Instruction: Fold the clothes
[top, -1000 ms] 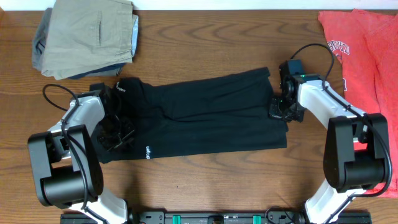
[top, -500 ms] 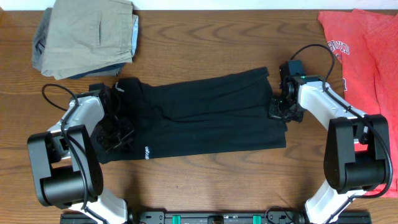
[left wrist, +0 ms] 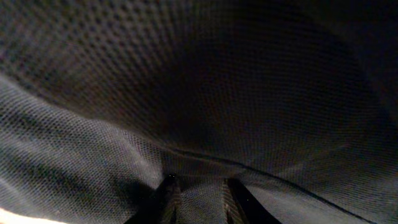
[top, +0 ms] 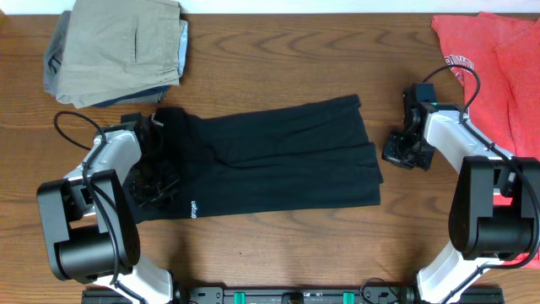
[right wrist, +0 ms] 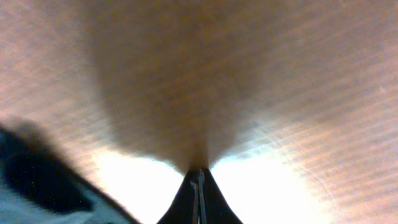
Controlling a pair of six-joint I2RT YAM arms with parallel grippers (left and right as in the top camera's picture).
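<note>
Your brown wooden table (top: 278, 253) fills the overhead view. Across its middle lies the black short-sleeved collared shirt of soft fabric (top: 270, 165), stretched into a long band from left to right, its right end folded over in a narrow flap. At the far right corner you have the red-orange T-shirt with white print (top: 494, 59), partly cut off by the picture's edge and well apart from the black shirt. At the far left corner sits the khaki and grey folded trousers (top: 118, 46), near the black shirt's left end but not touching it.

Your white left arm (top: 110, 156) reaches over the shirt's left end. Your white right arm (top: 456, 139) reaches in from the right.

Your left gripper (top: 156, 181) is down in the black fabric. In its wrist view the fingers (left wrist: 165, 199) stand slightly apart with mesh cloth between and over them. Whether they pinch it, you cannot tell from these pictures.

Your right gripper (right wrist: 198, 180) has its fingers pressed together on nothing, above bare wood just beside the shirt's right edge.

The small white lettering (top: 193, 207) shows near the shirt's lower left edge.
</note>
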